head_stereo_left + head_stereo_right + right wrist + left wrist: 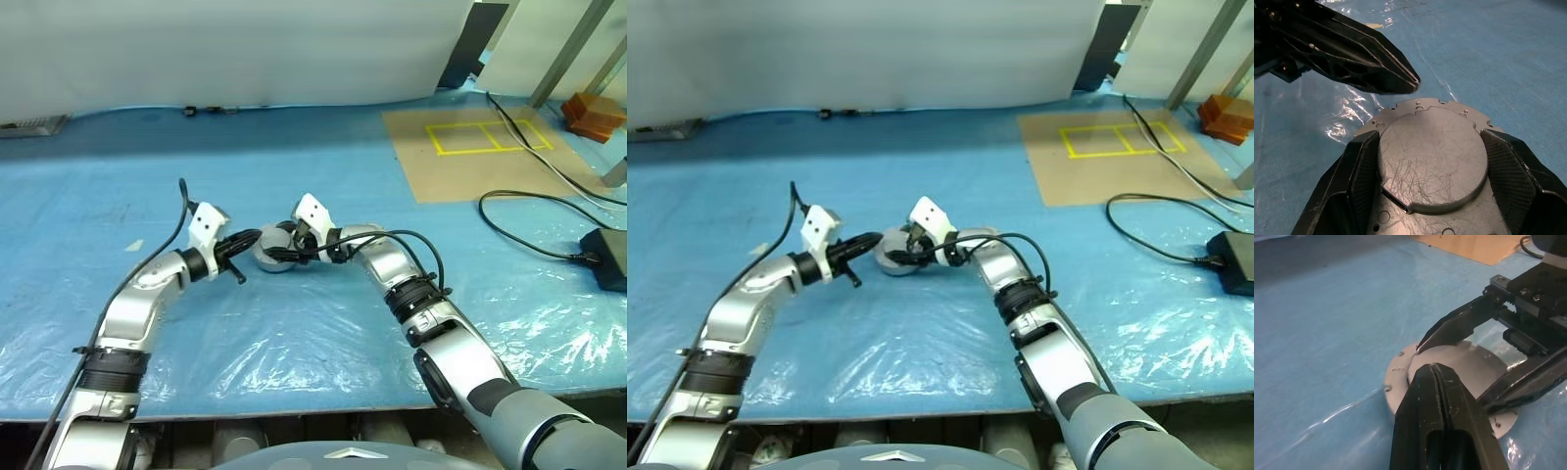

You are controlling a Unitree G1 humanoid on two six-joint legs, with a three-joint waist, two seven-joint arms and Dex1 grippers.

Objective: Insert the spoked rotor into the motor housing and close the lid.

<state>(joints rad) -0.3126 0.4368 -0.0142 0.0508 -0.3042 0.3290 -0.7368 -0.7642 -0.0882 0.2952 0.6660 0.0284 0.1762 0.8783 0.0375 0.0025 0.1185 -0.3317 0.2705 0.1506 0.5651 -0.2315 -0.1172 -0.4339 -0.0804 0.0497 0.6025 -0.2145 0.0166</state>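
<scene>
Round grey metal housing (pixel 1432 161), scratched flat face up on a scalloped flange, is seen mid-table on crinkled blue plastic sheet (pixel 294 333). Right gripper (pixel 1432 169) fingers are clamped on its sides. Left gripper (pixel 1436 377) fingers are pressed together at its left rim.

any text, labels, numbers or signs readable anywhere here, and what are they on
No words, labels, brands or numbers can be read in these views.
The one marking is the yellow taped rectangle on the brown board; it carries no letters.
The grey metal housing shows scratches and small holes, no print.
</scene>
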